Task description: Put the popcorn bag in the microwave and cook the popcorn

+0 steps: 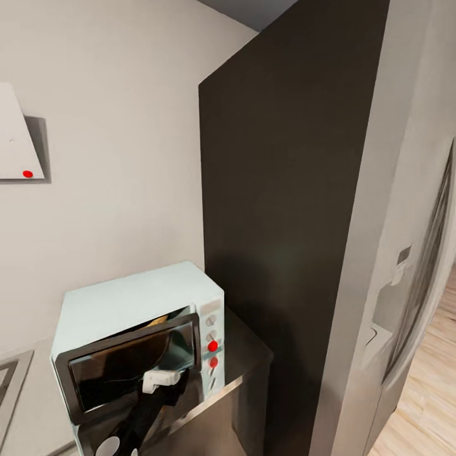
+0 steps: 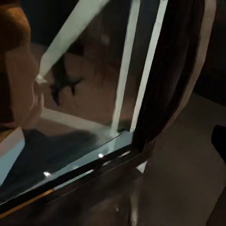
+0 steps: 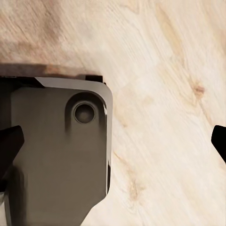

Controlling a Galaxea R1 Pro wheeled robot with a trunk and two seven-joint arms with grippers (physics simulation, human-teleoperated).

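The microwave point(image 1: 136, 304) sits on the table point(image 1: 244, 367) with its door nearly closed on the popcorn bag point(image 2: 14, 66) inside, the left end effector point(image 1: 161, 380) at the door, grip unclear

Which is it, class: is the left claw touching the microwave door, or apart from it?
Cannot tell. In the head view the left claw overlaps the nearly shut microwave door, but no view shows contact or a gap plainly.

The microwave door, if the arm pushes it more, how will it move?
The microwave door looks rigid, dark-framed glass, so it probably swings as one piece. It stands nearly shut, with the popcorn bag visible inside. The microwave seems boxy and unlikely to tip.
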